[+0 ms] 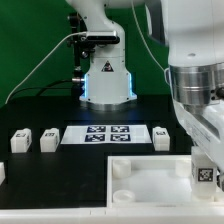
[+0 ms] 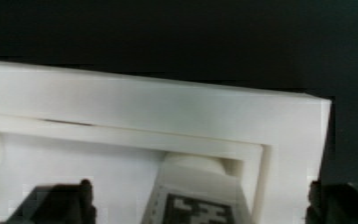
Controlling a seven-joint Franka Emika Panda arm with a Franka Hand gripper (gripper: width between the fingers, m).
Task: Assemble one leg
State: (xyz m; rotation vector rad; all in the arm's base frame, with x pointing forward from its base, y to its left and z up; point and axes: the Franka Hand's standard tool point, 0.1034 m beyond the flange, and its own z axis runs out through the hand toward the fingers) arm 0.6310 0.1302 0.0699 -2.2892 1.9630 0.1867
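Note:
A white leg with a black-and-white tag stands between my fingers over the large white panel, near a round corner socket. My gripper is open: the dark fingertips stand apart from the leg with a gap on each side. In the exterior view the gripper hangs over the panel's corner at the exterior view's right, with the tagged leg just below it. I cannot tell whether the leg's foot sits in the socket.
Three more white legs stand in a row beside the marker board. The robot base is behind them. A white piece shows at the exterior view's left edge.

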